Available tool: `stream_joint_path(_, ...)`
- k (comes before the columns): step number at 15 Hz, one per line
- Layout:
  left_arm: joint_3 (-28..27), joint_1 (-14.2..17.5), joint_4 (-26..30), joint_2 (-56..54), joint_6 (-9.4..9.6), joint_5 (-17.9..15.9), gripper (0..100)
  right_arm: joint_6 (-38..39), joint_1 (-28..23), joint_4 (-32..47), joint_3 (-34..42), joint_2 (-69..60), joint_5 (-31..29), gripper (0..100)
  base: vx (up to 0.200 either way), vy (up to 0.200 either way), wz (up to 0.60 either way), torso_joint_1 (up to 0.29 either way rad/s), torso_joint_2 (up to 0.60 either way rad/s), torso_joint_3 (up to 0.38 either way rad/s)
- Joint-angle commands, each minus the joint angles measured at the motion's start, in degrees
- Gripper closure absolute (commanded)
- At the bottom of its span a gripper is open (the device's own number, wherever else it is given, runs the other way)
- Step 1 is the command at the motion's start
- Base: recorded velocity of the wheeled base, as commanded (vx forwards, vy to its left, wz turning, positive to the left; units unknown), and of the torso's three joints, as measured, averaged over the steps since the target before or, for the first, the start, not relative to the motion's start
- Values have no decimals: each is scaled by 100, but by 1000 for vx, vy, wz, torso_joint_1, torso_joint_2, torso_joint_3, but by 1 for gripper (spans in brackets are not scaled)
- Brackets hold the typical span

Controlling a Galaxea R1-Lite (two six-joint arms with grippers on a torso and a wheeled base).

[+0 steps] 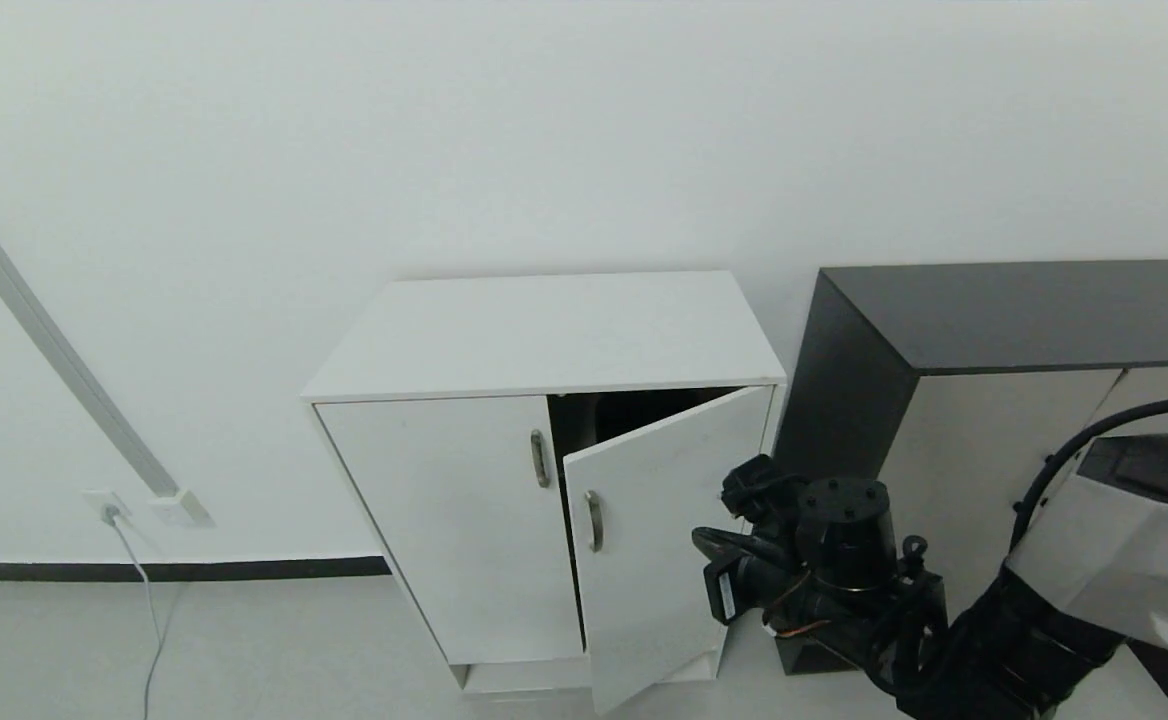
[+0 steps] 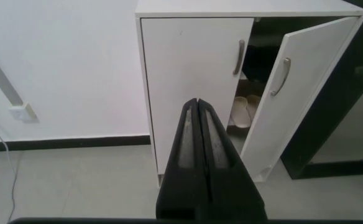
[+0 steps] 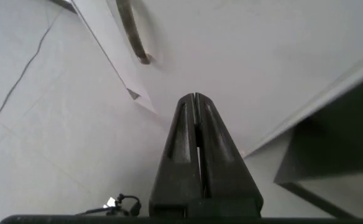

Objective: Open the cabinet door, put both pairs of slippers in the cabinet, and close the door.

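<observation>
We see the white cabinet (image 1: 544, 335) with its left door (image 1: 444, 520) shut and its right door (image 1: 659, 520) partly open, and pale slippers (image 2: 247, 111) lie on a shelf inside. Our right gripper (image 3: 196, 97), fingers pressed together on nothing, sits close to the open door's outer face, beside the dark sideboard (image 1: 994, 310). Our left gripper (image 2: 197, 101) is likewise closed and empty, facing the cabinet from well apart.

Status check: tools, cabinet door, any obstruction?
Left tool shut, empty, back from cabinet. Right tool shut, close to right door outer face. That door ajar; slippers visible inside. Nothing blocking its swing.
</observation>
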Motion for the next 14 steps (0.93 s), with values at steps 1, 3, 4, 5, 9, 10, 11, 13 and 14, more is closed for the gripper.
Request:
stream_joint_path(1, 0, -2, 6, -1, -2, 2, 100, 0, 32, -2, 8, 135, -8, 100, 200, 0, 0, 7, 2, -2)
stream_joint_path(3, 0, -2, -2, -1, -11, 2, 100, 0, 50, -46, -35, 188, -8, 100, 100, 0, 0, 1, -1, 1)
stream_joint_path(4, 0, -2, 6, -1, -2, 2, 100, 0, 50, -63, -97, 223, -8, 100, 0, 0, 0, 0, 0, 0)
stream_joint_path(5, 0, -2, 6, -1, -2, 2, 100, 0, 41, -81, -167, 267, -8, 100, 0, 0, 0, 0, 0, 0)
stream_joint_path(9, 0, -2, -2, -1, -2, 2, 100, 17, 24, -72, -607, 495, -8, 100, 0, 0, 0, 0, 0, 0)
stream_joint_path(10, 0, -2, -2, -1, -2, 2, 100, 17, 15, -72, -703, 565, -17, 100, 0, 0, 0, 0, 0, 0)
stream_joint_path(11, 0, -2, 6, -1, -2, 2, 100, 17, -3, -63, -835, 645, -17, 100, 0, 0, 0, 0, 0, 0)
stream_joint_path(13, 0, -2, 6, -1, -2, 2, 100, 17, -91, -55, -1055, 776, -17, 100, 0, 0, 0, 0, 0, 0)
stream_joint_path(14, 0, -2, 6, -1, -2, 2, 100, 17, -135, -46, -1169, 856, -17, 100, 0, 0, 0, 0, 0, 0)
